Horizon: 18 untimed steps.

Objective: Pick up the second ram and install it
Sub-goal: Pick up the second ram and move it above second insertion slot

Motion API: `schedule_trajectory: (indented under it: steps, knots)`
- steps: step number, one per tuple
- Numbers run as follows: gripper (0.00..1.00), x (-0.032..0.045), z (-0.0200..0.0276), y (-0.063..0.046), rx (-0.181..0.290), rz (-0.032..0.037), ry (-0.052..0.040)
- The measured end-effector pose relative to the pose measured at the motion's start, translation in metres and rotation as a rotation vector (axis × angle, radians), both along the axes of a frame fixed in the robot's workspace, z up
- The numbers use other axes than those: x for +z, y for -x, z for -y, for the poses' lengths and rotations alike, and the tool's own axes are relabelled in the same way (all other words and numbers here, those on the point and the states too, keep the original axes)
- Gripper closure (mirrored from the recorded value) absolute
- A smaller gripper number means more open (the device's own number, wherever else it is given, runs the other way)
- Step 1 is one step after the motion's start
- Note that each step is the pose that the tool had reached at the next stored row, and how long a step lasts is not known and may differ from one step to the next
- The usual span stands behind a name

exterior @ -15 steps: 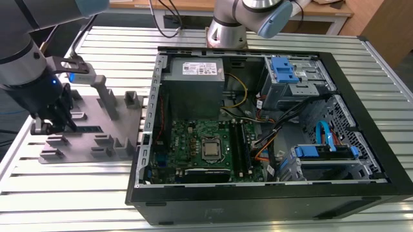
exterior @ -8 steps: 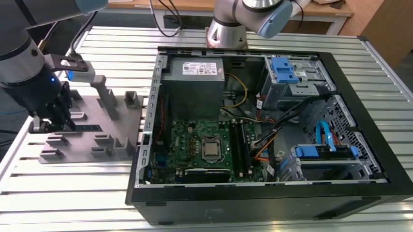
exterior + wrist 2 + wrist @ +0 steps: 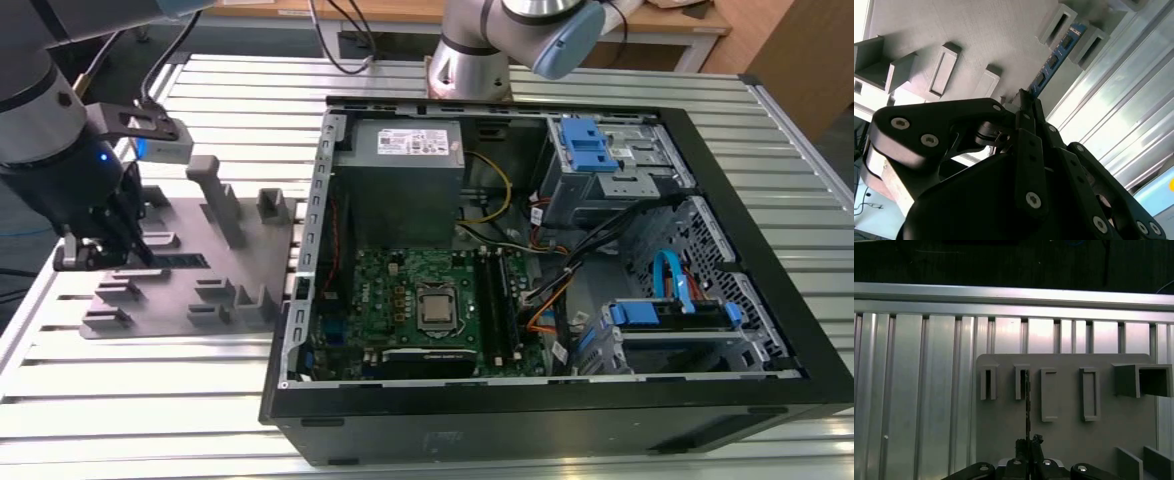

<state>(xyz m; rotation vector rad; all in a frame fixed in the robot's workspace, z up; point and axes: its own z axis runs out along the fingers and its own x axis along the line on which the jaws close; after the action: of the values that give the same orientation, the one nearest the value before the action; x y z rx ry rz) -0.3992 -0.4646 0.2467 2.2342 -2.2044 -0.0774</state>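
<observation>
Pinching the ram (image 3: 1054, 60) near one end, it seems, the gripper (image 3: 1026, 102) has lifted the stick clear of the fixture (image 3: 1064, 440) slots.

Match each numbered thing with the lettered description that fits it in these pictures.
Things:
1. second ram
2. gripper
3. motherboard
4. power supply

Descriptions:
A. green board lying flat on the floor of the open case
B. silver box inside the case, toward the exterior view's left
C. held on edge above the grey fixture plate
D. at one end of the ram, over the fixture plate

Pairs: 1-C, 2-D, 3-A, 4-B
</observation>
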Motion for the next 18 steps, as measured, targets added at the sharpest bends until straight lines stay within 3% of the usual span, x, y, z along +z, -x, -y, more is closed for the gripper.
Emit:
schedule_trajectory:
  steps: [18]
  knots:
    - [0.86,0.0163,0.0,0.0,0.0,0.0,0.0]
